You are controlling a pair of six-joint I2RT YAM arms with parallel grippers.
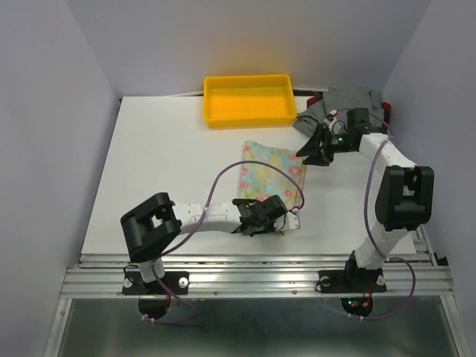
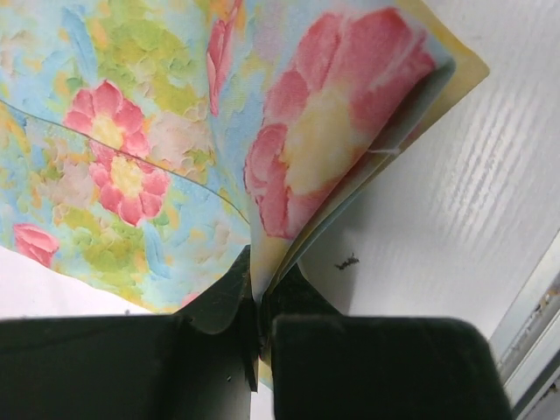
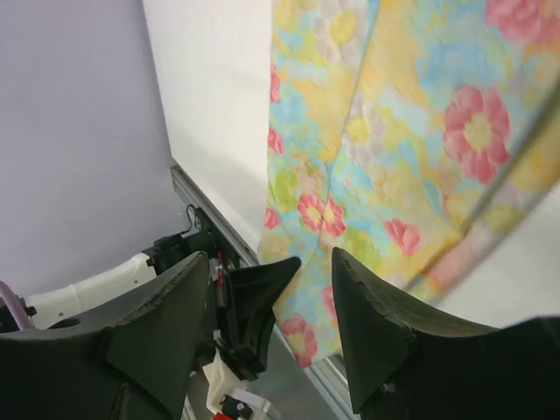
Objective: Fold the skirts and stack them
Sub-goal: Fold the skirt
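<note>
The floral skirt point(image 1: 269, 172) lies flat on the white worktop point(image 1: 163, 163), on the near side of the yellow tray point(image 1: 249, 99) and close to it, below the tray's right half. The left gripper point(image 1: 286, 220) sits at the skirt's corner farthest from the tray. In the left wrist view its jaws are pinched narrow on the floral skirt point(image 2: 175, 131). The layered hem rises out of the left gripper point(image 2: 258, 317), lifted a little off the worktop point(image 2: 472, 219).

The right gripper point(image 1: 312, 151) hangs at the skirt's right corner, the one nearer the tray's right end. In the right wrist view the right gripper point(image 3: 267, 262) stands wide with no cloth between its fingers point(image 3: 376, 332). The floral skirt point(image 3: 411, 149) spreads beyond them.

The grey skirt point(image 1: 349, 100) is heaped just beside the tray's right end. A sliver of red cloth point(image 1: 313, 99) shows at the heap's edge nearest the tray, too small to tell its pattern.
</note>
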